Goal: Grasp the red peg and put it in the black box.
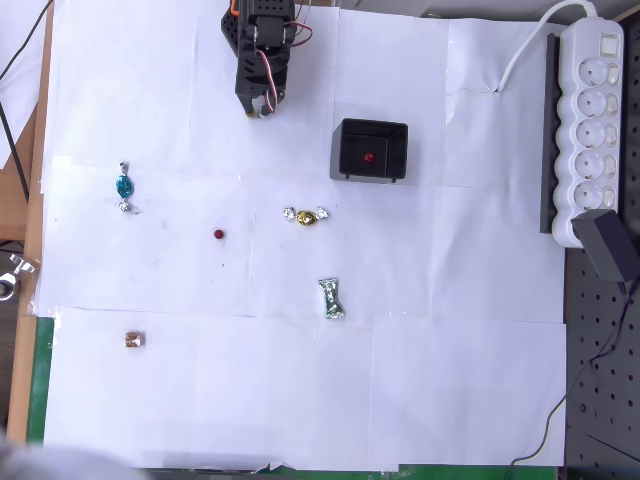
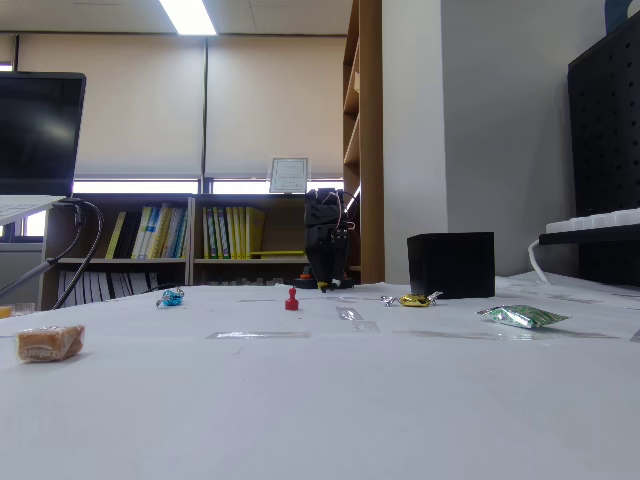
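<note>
Red peg upright on white-papered table, between blue candy and gold candy. Second red peg inside black box. Arm folded at far edge; fingers together or apart: cannot tell.

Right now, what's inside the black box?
In the overhead view, the black box holds one small red peg on its dark floor. In the fixed view, the box's wall hides the inside.
</note>
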